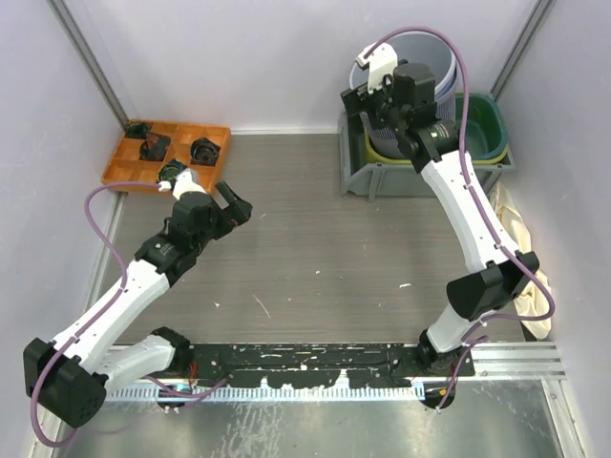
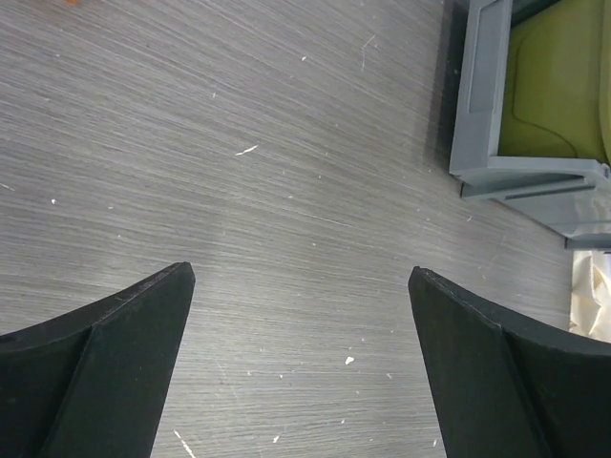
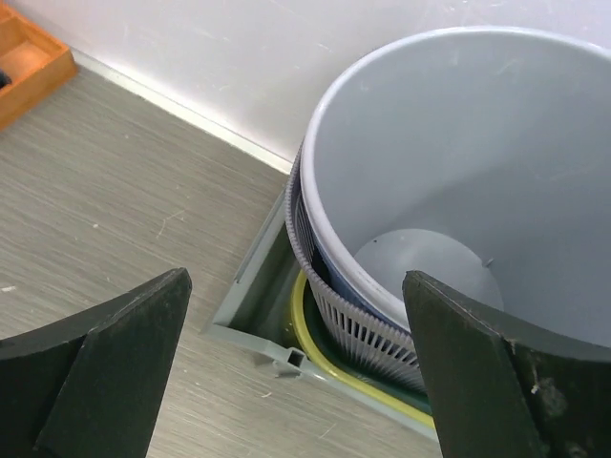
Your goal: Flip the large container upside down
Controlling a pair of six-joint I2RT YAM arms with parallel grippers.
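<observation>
Two grippers are showing, both with jaws spread wide and holding nothing. The right gripper (image 3: 296, 279) is hovering just beside the rim of the one large container (image 3: 458, 143), which is standing upright, mouth up, nested in one slotted basket (image 3: 353, 324) over one yellow bowl (image 3: 304, 310) inside the grey crate (image 1: 382, 181). One green tub (image 1: 487, 119) is sitting in that crate too. The left gripper (image 2: 301, 275) is hanging over the table (image 1: 305, 248), near one orange tray (image 1: 129, 157).
</observation>
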